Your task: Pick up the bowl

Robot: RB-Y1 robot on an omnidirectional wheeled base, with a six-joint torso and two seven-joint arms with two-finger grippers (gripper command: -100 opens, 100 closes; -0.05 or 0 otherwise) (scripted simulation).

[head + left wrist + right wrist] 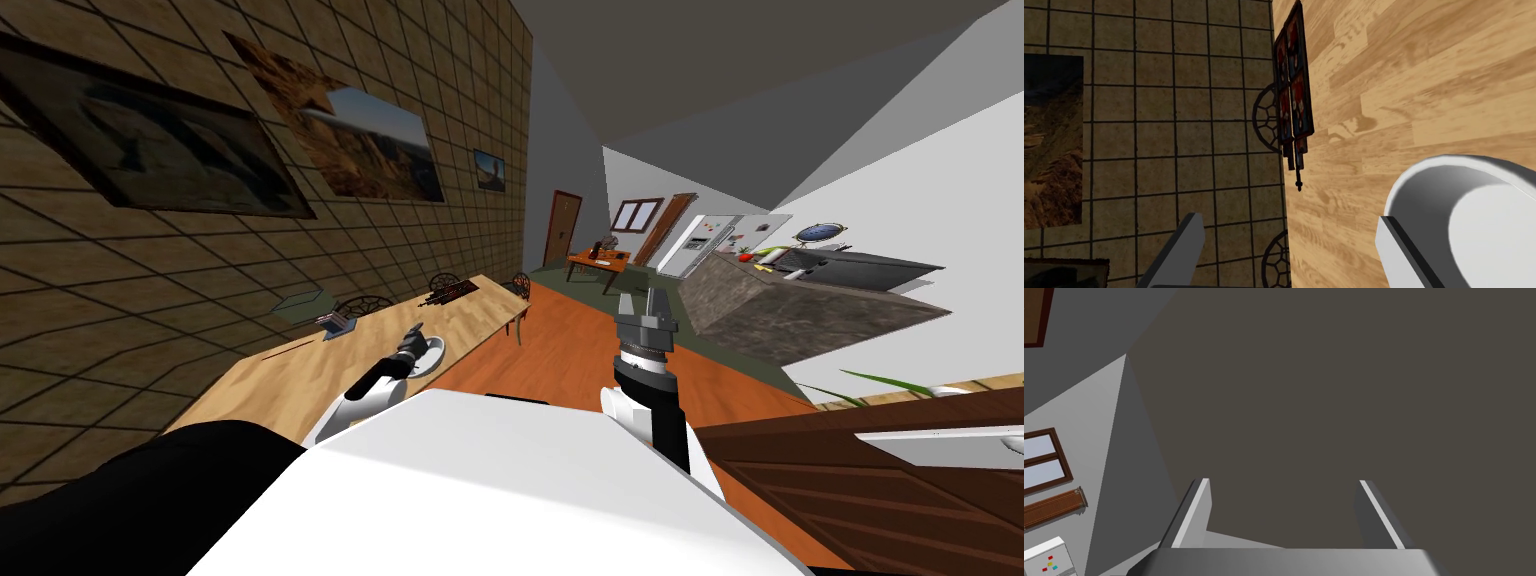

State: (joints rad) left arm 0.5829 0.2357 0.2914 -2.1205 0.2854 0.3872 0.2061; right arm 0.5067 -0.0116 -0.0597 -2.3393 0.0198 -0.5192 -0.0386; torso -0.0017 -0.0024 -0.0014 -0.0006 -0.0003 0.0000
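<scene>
**L pincer spread, 1 white bowl just off its side**

My L pincer point(412, 336) reaches over the long wooden table point(300, 375), its 2 fingers point(1191, 235) spread wide and gripping nothing. The 1 bowl point(1474, 225), plain white, sits upright on the table near the edge closest to me. It lies on the outer side of 1 finger, not between the 2. That finger is right at the bowl's wall; can't tell if it touches.

Also on the table, well apart from the bowl by the far edge: 1 dark mat point(1294, 85) w/ red & blue panels. 3 round chair backs point(445, 281) show along the table, and 3 pictures point(370, 140) hang on the tiled wall point(150, 300) behind.

My R pincer point(640, 298) is raised over the orange floor, pointing up, 2 fingers apart, nothing between.
</scene>
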